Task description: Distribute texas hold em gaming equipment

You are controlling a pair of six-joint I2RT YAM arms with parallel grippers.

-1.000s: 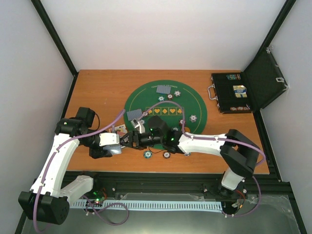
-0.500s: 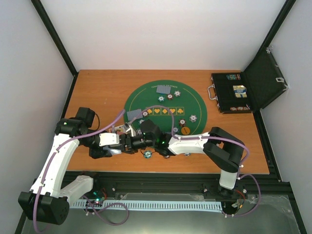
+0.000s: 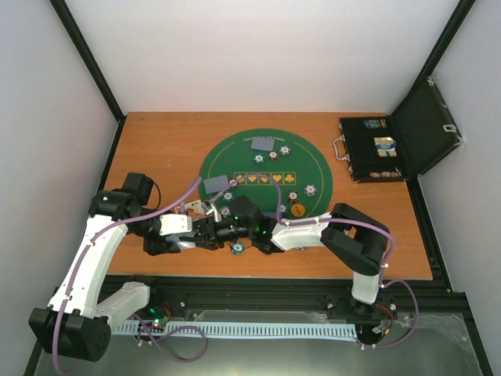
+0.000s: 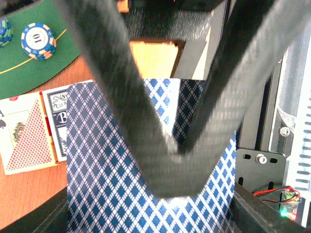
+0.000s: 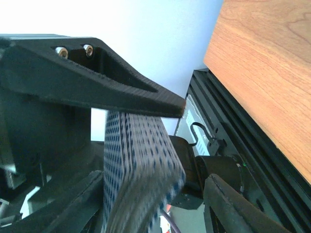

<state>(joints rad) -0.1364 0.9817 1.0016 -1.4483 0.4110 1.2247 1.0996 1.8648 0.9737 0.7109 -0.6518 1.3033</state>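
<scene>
Near the tabletop's (image 3: pixel 156 141) front edge, the left pincer (image 3: pixel 200 229) held a deck of blue diamond-backed cards (image 4: pixel 112 194) clamped, beside the green mat (image 3: pixel 227 157). The right pincer (image 5: pixel 194 145) stood half open around the deck's end, its lower finger (image 5: pixel 233 204) apart from it. Poker chips (image 3: pixel 311 189) lay on the mat.
</scene>
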